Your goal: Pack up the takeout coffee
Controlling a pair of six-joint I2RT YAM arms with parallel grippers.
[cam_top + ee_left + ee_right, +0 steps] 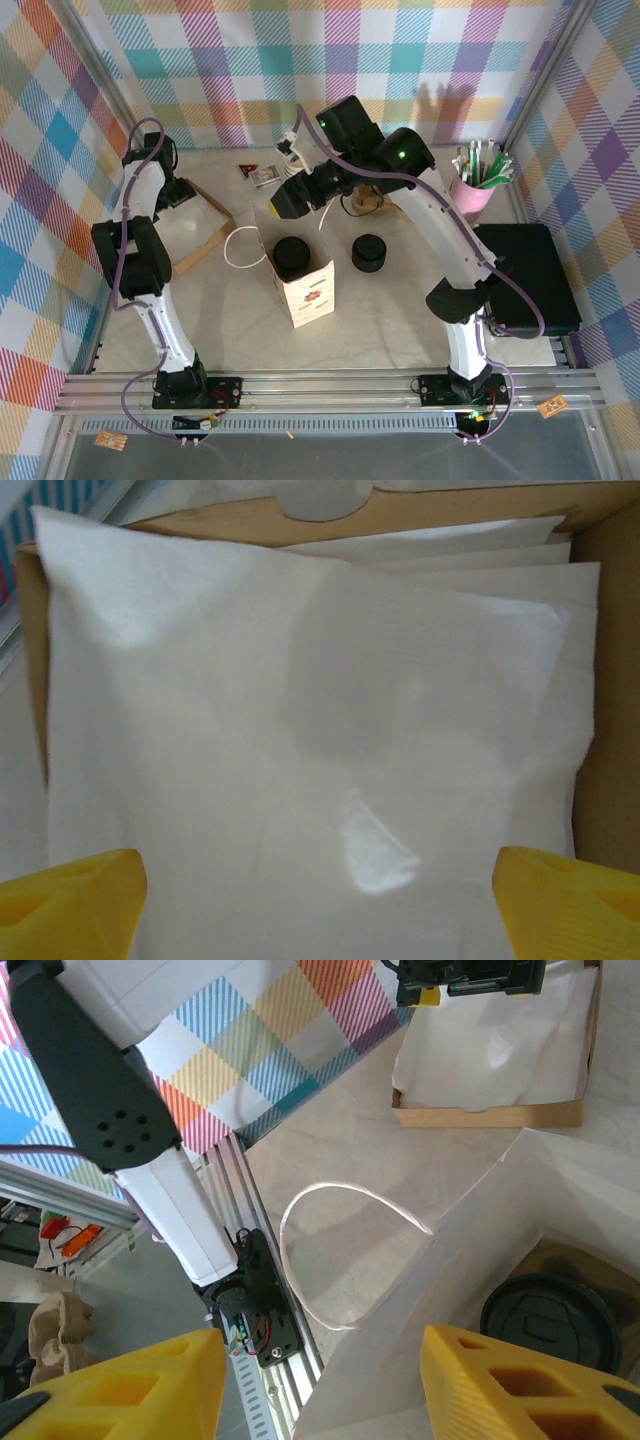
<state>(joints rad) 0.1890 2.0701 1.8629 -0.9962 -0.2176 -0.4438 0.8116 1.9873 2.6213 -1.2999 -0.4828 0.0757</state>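
One takeout coffee (293, 258), round black plastic lid showing, already stands inside the white paper bag (310, 295); packing looks nearly done. Above the bag the right gripper (320, 1380) gapes empty; left of the bag, the left gripper (320, 900) is spread wide.

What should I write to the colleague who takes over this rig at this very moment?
Left pincer: open, above the napkins in the tray, nothing held.
Right pincer: open, over the bag rim, nothing held.
Coffee: inside the bag, lid on.
Done: the coffee is in the bag.
Left: probably pick a napkin and add it to the bag, then pull the right arm clear.
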